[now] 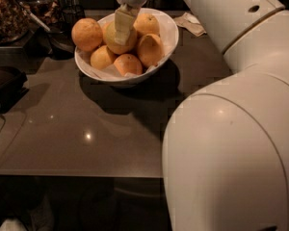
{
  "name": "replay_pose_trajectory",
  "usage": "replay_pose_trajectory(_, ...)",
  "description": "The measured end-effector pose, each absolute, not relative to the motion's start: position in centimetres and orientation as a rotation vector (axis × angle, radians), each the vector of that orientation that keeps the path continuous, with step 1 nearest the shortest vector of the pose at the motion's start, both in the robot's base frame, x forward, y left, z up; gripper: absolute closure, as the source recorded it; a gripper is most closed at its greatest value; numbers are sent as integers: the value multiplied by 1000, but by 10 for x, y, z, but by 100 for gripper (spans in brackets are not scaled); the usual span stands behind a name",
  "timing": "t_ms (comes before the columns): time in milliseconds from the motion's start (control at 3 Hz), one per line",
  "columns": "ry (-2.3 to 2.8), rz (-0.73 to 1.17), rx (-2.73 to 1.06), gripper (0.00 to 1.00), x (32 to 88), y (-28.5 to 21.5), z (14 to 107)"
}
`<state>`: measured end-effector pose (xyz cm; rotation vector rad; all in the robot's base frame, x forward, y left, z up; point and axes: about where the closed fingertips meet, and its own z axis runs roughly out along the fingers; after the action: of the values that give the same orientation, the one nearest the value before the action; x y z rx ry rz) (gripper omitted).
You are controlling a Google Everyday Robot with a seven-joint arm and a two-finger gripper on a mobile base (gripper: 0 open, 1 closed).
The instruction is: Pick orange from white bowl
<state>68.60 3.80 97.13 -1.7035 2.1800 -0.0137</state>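
Note:
The white bowl (166,30) stands at the back of the dark table and holds several round citrus fruits. The orange (116,49), paler and yellowish, sits in the middle of the bowl on top of the others. My gripper (122,32) comes down from the top edge of the view and is still lowering, part open, at the orange, covering the front of it. The orange still lies among the other fruits in the bowl. A deeper orange fruit (86,34) sits on the bowl's left rim.
My arm's large white body (231,143) fills the right and the foreground. A crumpled napkin (191,24) lies behind the bowl to the right. Dark containers and a tray (9,18) stand at the back left, and a dark object (5,83) lies at the left edge.

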Motion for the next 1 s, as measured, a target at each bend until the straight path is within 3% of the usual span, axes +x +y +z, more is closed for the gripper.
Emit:
replay_pose_trajectory(667, 2156, -13, -1763, 30, 690, 48, 964)
replay_pose_trajectory(1000, 2156, -11, -1799, 31, 693, 53, 955)
